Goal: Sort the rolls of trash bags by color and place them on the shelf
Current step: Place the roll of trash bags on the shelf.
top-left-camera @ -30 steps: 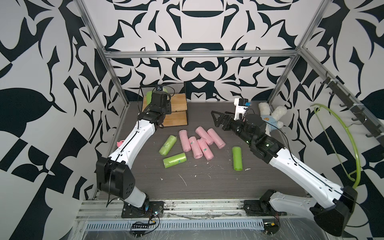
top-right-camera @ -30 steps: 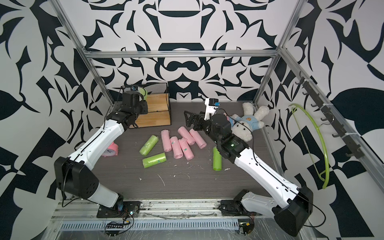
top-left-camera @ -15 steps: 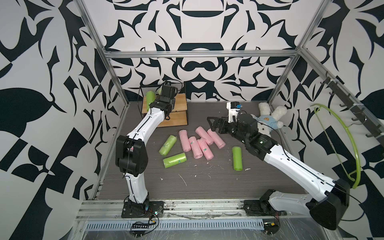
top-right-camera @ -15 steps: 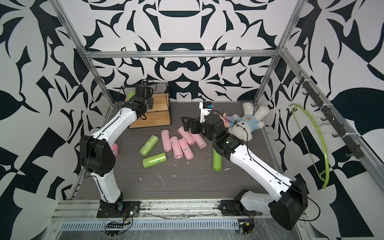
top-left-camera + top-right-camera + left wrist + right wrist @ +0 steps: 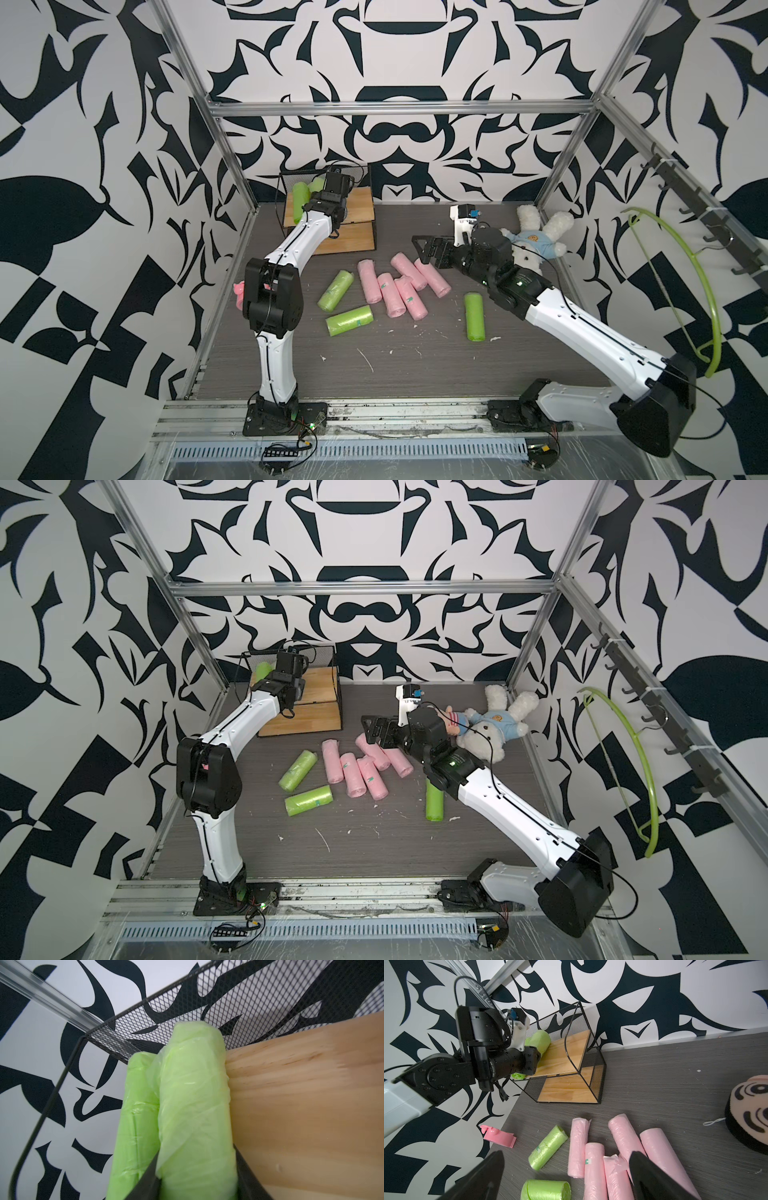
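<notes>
Up on shelf [image 5: 301, 1105] top board, pinching green roll [image 5: 195, 1105] w/ left fingers [image 5: 148, 1184], snug beside 2nd green roll [image 5: 137, 1118]. Hovering w/ right fingers [image 5: 654, 1180] spread wide, empty, over five pink rolls [image 5: 625, 1138] on bench [image 5: 675, 1084]; three loose green rolls [image 5: 348, 321] nearby. Prob. light, soft, slick crinkly film: grab mid-body, across the width, avoid loose flaps.

The left arm [image 5: 307, 237] rises from its base at 7 o'clock with the elbow lifted and the forearm reaching toward 11 o'clock. The left gripper [image 5: 195, 1153] clamps a green roll [image 5: 193, 1095] between both fingers. The right arm [image 5: 582, 328] extends from 5 o'clock toward centre. The right gripper [image 5: 417, 249] points to 9 o'clock, its jaws spread wide and empty.
</notes>
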`<state>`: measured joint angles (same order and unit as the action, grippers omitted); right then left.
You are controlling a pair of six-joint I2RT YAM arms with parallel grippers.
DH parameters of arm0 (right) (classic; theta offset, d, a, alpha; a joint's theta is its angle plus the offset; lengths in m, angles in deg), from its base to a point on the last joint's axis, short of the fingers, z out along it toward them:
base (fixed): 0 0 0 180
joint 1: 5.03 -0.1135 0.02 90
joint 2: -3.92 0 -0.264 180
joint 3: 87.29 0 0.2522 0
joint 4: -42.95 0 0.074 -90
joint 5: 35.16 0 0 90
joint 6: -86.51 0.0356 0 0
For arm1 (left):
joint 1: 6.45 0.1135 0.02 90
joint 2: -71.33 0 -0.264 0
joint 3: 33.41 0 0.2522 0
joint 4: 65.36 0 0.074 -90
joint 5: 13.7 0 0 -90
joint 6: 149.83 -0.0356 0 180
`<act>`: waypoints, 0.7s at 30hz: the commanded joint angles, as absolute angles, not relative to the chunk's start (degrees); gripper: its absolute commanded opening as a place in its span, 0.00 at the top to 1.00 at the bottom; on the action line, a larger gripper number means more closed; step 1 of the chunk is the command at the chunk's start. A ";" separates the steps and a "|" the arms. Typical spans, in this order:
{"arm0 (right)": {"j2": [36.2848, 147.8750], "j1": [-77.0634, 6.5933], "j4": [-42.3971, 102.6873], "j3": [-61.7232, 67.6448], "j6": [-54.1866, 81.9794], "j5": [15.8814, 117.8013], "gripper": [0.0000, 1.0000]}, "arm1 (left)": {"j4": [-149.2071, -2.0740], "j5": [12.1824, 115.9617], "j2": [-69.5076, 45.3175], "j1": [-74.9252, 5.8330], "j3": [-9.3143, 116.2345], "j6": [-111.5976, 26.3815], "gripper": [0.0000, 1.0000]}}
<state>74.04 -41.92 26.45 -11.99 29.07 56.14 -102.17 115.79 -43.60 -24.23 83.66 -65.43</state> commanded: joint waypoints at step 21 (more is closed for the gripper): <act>74.27 -41.95 32.88 -13.58 30.33 59.32 0.00 | -100.83 119.81 -35.37 -24.03 73.76 -62.73 0.72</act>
<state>74.63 -41.92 29.47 -13.74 29.57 58.72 -100.82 118.89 -38.20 -24.18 75.14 -63.07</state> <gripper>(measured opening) 0.995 0.417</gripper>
